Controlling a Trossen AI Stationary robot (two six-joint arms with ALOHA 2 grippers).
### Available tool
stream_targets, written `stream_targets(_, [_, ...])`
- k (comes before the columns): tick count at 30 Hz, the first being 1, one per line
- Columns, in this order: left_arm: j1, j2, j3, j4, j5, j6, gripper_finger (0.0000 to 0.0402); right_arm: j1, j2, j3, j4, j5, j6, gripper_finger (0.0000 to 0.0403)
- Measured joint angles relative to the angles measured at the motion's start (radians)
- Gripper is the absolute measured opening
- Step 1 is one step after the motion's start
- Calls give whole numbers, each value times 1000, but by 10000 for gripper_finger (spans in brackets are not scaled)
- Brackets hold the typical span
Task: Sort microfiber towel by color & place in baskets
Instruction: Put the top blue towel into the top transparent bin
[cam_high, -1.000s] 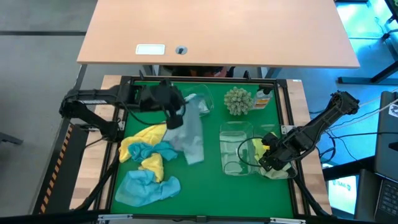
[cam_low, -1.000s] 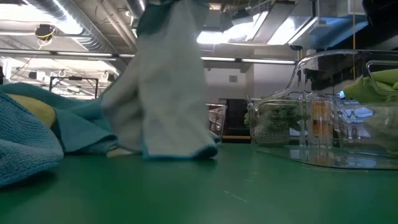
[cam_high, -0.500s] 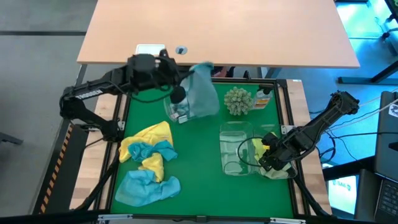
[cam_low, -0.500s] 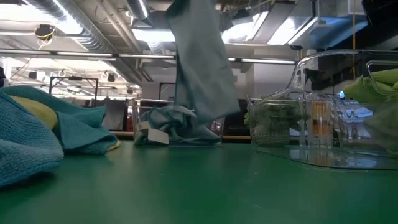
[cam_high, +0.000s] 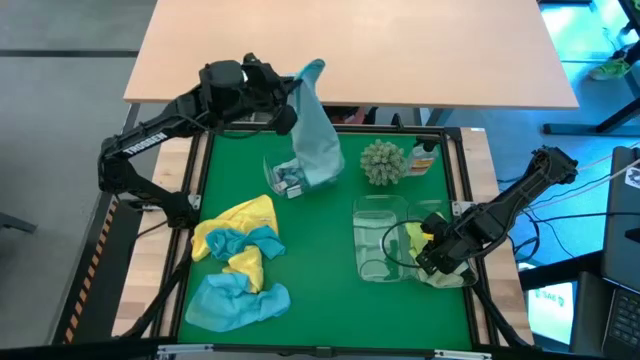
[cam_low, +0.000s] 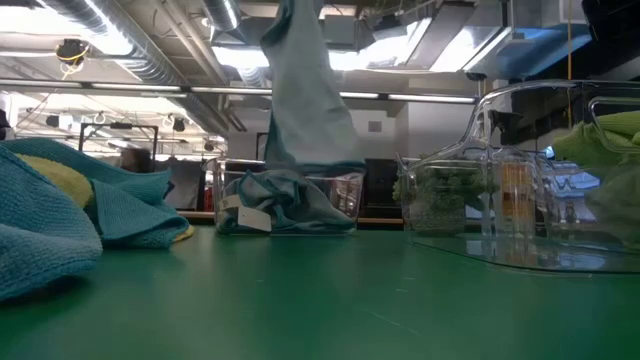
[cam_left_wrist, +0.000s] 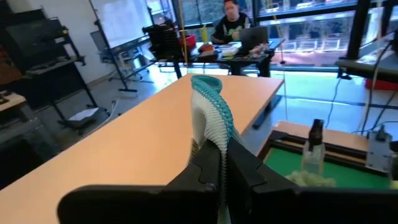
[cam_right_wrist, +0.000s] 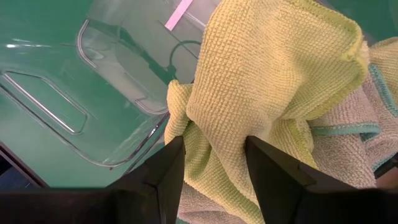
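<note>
Roughly midway: left gripper (cam_high: 290, 100) clamped on pale grey-blue towel (cam_high: 315, 140) dangling over far basket (cam_high: 290, 180) w/ similar cloth inside, right gripper (cam_high: 432, 250) part open over lime towel (cam_right_wrist: 261, 81) at right basket (cam_high: 445, 275), yellow/blue pile (cam_high: 240, 260) unsorted.

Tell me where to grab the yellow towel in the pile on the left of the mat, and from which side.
Take the yellow towel at its raised fold nearest the far side of the mat, coming straight down from above. That end is bare, while its near end lies tangled with a light blue towel over it. A pinch on the bare hump should lift it clear, probably without dragging the blue one.
</note>
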Motion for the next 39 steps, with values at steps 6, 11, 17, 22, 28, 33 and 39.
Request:
stream_targets(6, [30, 0, 0, -2, 1, 9, 0, 0, 0, 0, 0, 0, 0, 170])
stream_targets(11, [37, 0, 0, -56, 0, 16, 0, 0, 0, 0, 0, 0, 0, 170])
stream_targets(17, [16, 5, 0, -283, 39, -13, 0, 0, 0, 0, 0, 0, 0, 170])
stream_targets(22, [-23, 32, -2, -396, 124, -69, 0, 0, 0, 0, 0, 0, 0, 170])
stream_targets(28, [-89, 85, -30, -411, 132, -89, 0, 0, 0, 0, 0, 1, 0, 170])
stream_targets(33, [-112, 131, -101, -402, 130, -89, 0, 0, 0, 0, 0, 1, 0, 170])
stream_targets(39, [-95, 154, -241, -364, 125, -90, 0, 0, 0, 0, 2, 7, 0, 170])
